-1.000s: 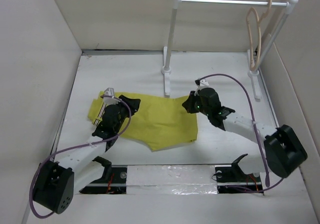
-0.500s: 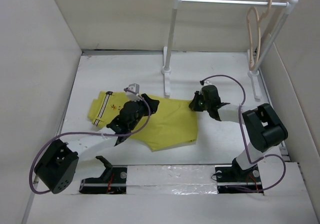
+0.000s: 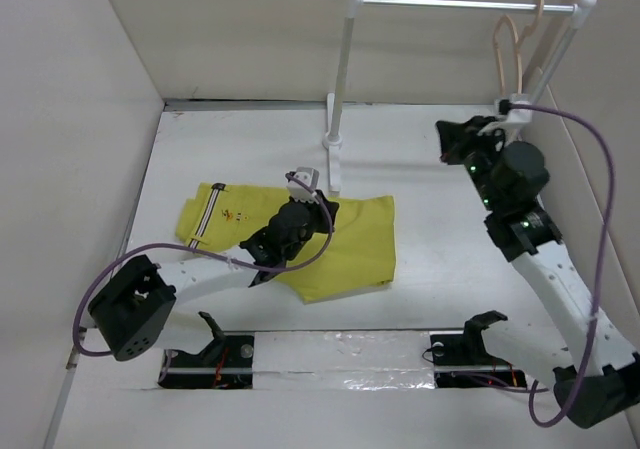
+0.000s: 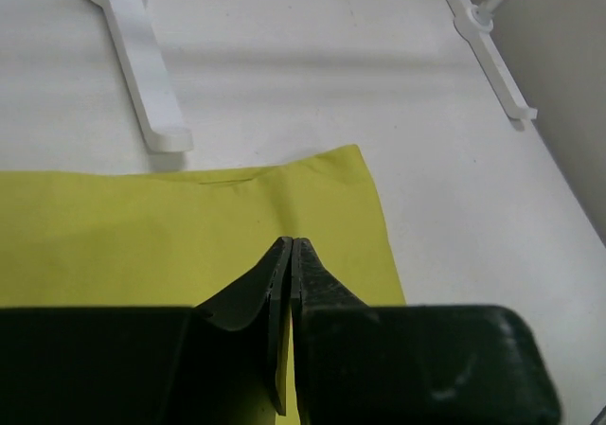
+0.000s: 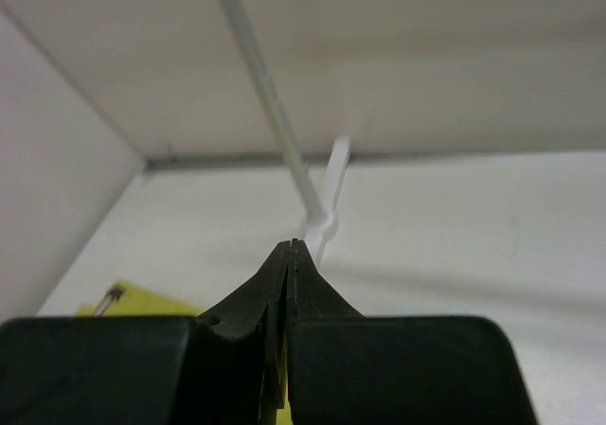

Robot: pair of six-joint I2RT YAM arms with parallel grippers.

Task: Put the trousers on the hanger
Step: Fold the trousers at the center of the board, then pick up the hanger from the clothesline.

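The mustard-yellow trousers (image 3: 355,254) lie spread flat on the white table (image 3: 440,269), left of centre. Their striped waistband (image 3: 205,212) is at the left end and the leg ends point right, just in front of the near foot of the white rail rack (image 3: 343,79).

The left pincer (image 4: 291,247) is over the middle of the trousers with its jaws pressed together. Its tips are well above the table, a little short of the hem. Whether a fold is caught between them is hard to tell; the cloth ahead looks smooth.

The right pincer (image 5: 292,247) is closed on nothing. It is raised off the table at the right, pointing toward the rack's left post.

The beige wooden hanger (image 3: 515,49) hangs from the right end of the rail, above the right arm and well apart from the trousers.
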